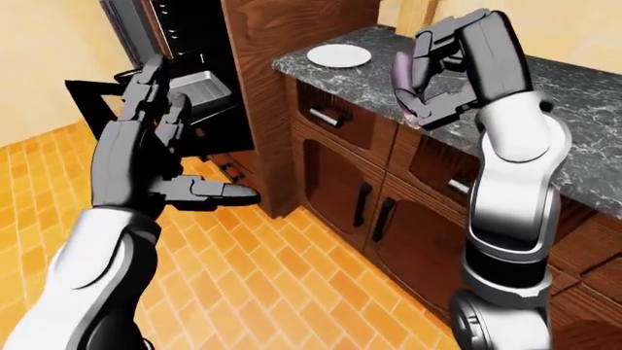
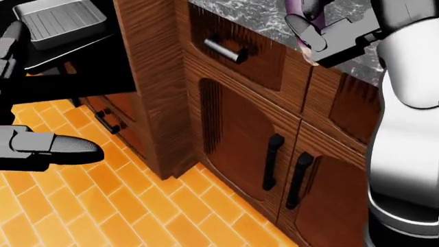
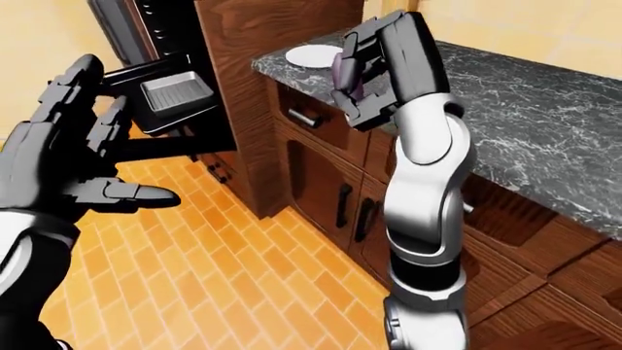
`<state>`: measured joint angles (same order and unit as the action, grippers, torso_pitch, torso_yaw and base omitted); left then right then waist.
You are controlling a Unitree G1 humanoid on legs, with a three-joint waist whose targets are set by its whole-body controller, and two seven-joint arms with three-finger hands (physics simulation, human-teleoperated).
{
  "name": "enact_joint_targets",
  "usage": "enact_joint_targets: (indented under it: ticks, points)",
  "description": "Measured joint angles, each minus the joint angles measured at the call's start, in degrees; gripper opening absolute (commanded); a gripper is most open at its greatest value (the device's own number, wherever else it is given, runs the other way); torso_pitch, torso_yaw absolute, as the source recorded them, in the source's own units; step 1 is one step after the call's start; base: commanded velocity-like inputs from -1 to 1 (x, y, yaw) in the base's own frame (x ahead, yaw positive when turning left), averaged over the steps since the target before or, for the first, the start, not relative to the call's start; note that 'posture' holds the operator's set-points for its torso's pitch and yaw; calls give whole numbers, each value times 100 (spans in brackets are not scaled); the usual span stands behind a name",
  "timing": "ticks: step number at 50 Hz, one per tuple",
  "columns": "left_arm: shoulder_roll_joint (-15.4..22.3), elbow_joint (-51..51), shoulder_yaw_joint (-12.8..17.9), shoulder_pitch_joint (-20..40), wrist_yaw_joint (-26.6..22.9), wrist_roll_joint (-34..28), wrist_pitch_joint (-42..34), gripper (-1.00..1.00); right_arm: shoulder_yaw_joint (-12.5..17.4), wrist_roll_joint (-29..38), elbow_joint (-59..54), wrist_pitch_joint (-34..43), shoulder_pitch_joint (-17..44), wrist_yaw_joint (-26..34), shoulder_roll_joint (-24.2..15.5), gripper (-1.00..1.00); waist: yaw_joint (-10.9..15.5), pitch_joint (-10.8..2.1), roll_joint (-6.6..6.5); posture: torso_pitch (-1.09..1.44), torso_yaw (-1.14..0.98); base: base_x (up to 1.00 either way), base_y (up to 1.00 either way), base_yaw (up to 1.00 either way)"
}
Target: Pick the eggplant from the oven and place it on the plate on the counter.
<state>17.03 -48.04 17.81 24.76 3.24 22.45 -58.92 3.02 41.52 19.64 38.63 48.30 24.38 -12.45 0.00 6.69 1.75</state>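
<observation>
Two hands show in the eye views. The right hand [image 1: 437, 80] is raised at the upper middle of the left-eye view, its dark fingers [image 3: 374, 55] clenched round the purple eggplant [image 1: 402, 79], which stands nearly upright in the grasp with only a strip of its skin visible between the fingers. Hand and eggplant hang above the near edge of the grey marbled counter [image 1: 583, 102], over a drawer with a metal bar handle [image 2: 223, 50]. The left hand [image 1: 146, 160] is held up at the left of the same view, empty, fingers spread apart and thumb pointing right, above the orange brick floor [image 1: 282, 292]. Further up the counter, near its upper-left corner, lies the white plate [image 1: 338, 55], bare and well apart from the eggplant. Below the counter are dark wooden cabinet doors with black handles [image 2: 274, 162]. Left of a tall wooden panel [image 1: 267, 109], the black oven [image 3: 146, 29] stands with its door [image 3: 165, 146] dropped open, and a grey metal baking tray [image 3: 173, 93] sits on the pulled-out rack.
</observation>
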Motion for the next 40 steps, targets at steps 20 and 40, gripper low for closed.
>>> enact_joint_targets:
  ticks: [20,40]
  points:
    - [546,4,652,95,349,715,-54,100,-104,62,-86,-44,154,154,90,-98,135,36,-165,10,0,47,11,0]
    - [747,85,929,-109,645,1152,-54,100,-228,-21,-206,-27,138,210,145,-98,8,-63,-633,10,0,33,11,0]
